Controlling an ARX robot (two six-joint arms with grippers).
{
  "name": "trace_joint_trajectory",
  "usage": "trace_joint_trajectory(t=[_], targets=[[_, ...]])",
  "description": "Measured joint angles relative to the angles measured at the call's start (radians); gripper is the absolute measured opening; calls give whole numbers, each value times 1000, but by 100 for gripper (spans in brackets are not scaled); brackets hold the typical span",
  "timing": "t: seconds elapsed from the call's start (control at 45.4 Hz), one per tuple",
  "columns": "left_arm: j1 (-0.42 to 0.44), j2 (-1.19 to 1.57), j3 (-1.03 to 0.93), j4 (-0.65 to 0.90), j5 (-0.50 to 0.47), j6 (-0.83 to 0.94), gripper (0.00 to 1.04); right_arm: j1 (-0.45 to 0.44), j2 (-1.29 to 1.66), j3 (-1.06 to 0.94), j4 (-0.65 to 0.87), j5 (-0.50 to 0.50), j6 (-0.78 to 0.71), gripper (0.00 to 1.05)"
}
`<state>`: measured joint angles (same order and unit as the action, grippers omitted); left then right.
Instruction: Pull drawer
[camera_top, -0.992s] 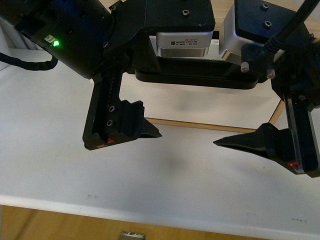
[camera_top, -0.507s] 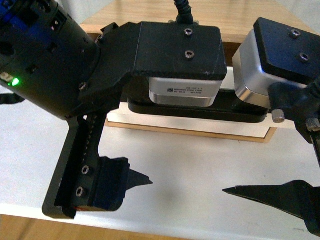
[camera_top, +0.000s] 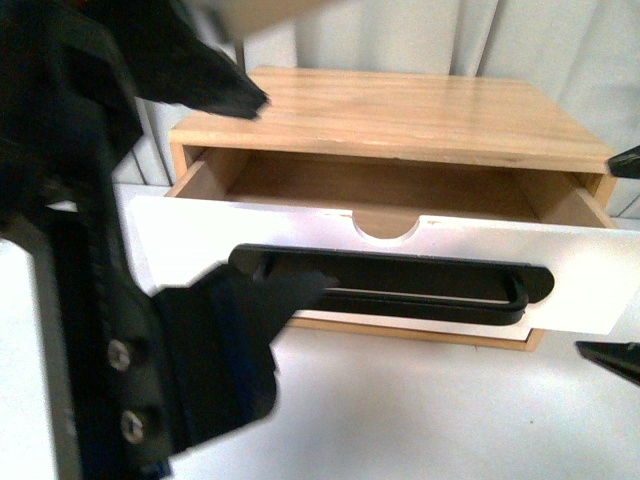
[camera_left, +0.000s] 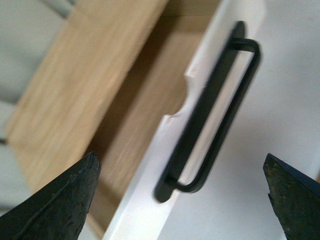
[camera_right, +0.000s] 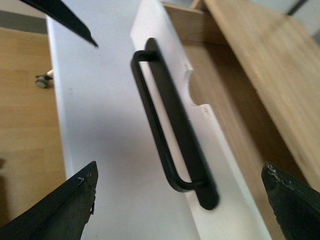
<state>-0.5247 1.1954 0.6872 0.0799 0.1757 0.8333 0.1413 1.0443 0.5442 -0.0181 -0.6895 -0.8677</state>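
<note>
I count one drawer (camera_top: 590, 285), standing partly out of the one wooden cabinet (camera_top: 400, 115), its front facing me and its long axis running side to side. Two claws, left claw (camera_left: 181, 165) and right claw (camera_right: 180, 170), are both released in front of the cabinet.

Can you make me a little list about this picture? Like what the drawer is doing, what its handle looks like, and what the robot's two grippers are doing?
drawer: white front, pulled partway out of the wooden cabinet
handle: long black bar on the drawer front, nothing gripping it
notch: half-round, in the front's top edge
inside: light wood
left gripper: open, holding nothing
right gripper: open, holding nothing
table: white, under the cabinet
</note>
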Motion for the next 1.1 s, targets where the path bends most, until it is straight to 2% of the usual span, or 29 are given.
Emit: trace_joint_trajectory(t=[0.11, 0.264, 0.375, 0.551, 0.661, 0.86, 0.882, 0.904, 0.948, 1.014, 1.102], targets=[[22, -112, -77, 84, -105, -68, 99, -57, -103, -58, 60, 10, 67, 96], [72, -369, -270, 188, -365, -229, 99, -219, -332, -171, 86, 5, 216, 96], [74, -552, -362, 114, -499, -318, 99, -324, -492, -225, 34, -29, 283, 96], [15, -829, -471, -29, -729, -492, 99, -457, -679, -277, -40, -55, 375, 96], [44, -965, -529, -100, -833, -659, 99, -579, -766, -307, -89, -94, 488, 96], [47, -975, -532, -100, -835, -726, 99, -605, -772, -311, -90, -85, 547, 96], [58, -982, -536, -92, -806, -738, 97, -586, -793, -323, -60, -15, 579, 92], [80, -999, -548, -68, -727, -760, 92, -550, -819, -346, -18, 103, 623, 87], [130, -1034, -568, -58, -605, -785, 83, -485, -869, -381, 10, 278, 724, 76], [210, -1071, -586, -58, -483, -809, 67, -417, -906, -400, 13, 414, 794, 62], [275, -1096, -601, -64, -414, -817, 49, -354, -931, -430, 13, 490, 833, 43]])
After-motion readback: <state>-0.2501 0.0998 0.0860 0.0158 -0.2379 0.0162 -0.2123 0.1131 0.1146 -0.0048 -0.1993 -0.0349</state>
